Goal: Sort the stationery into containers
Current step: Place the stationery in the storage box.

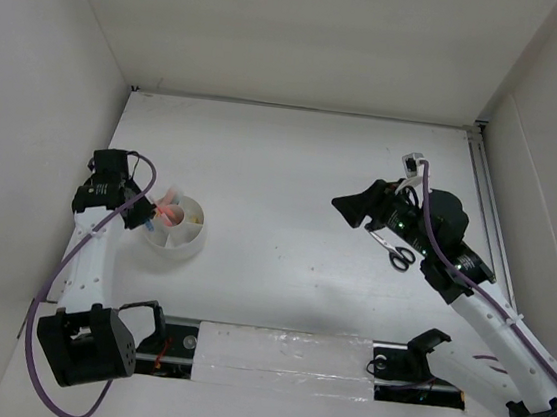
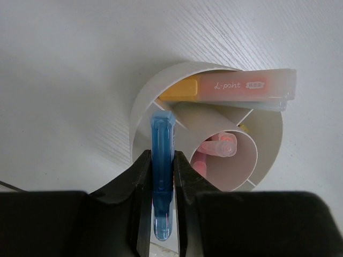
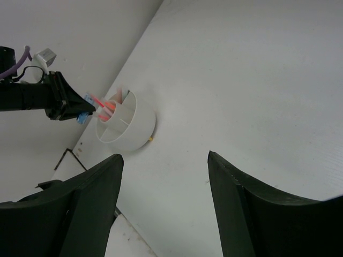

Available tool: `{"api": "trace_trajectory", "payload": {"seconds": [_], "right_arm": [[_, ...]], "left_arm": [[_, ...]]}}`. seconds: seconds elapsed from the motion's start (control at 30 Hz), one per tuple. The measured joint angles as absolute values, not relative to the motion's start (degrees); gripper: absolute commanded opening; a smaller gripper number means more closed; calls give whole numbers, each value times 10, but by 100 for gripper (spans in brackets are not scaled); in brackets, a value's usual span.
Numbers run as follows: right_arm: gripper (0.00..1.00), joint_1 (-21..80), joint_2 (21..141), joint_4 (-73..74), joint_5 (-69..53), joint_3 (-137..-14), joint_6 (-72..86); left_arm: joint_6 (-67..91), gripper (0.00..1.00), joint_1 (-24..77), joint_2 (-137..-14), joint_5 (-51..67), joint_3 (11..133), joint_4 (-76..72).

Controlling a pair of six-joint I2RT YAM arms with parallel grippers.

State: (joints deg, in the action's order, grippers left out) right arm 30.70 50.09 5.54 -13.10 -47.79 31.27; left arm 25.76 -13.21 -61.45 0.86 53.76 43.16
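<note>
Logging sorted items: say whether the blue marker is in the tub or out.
Not in yet: left gripper is shut on the blue marker, its end over a wedge compartment of the white tub.

White table (image 1: 294, 160), plain white walls (image 1: 309, 31) around it, clear strip (image 1: 282, 355) along near edge

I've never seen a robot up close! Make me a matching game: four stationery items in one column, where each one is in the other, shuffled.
1. blue marker
2. orange highlighter
3. pink pens
4. scissors

A. lying on the table, away from the tub
B. in the tub's central cup
C. pinched in the left gripper
D. in an outer wedge of the tub, poking past the rim

Pairs: 1-C, 2-D, 3-B, 4-A
</note>
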Motion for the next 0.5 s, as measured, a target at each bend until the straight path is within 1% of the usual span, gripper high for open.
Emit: {"api": "trace_trajectory", "payload": {"seconds": [0.17,0.37,0.5], "right_arm": [[71,307,499,56,-131,-478,313],[71,307,494,56,-131,-478,313],[71,307,494,56,-131,-478,313]], "left_arm": [[258,7,-132,-615,15,533,431],[258,7,-132,-614,24,528,435],[258,10,-132,-614,28,526,435]]}}
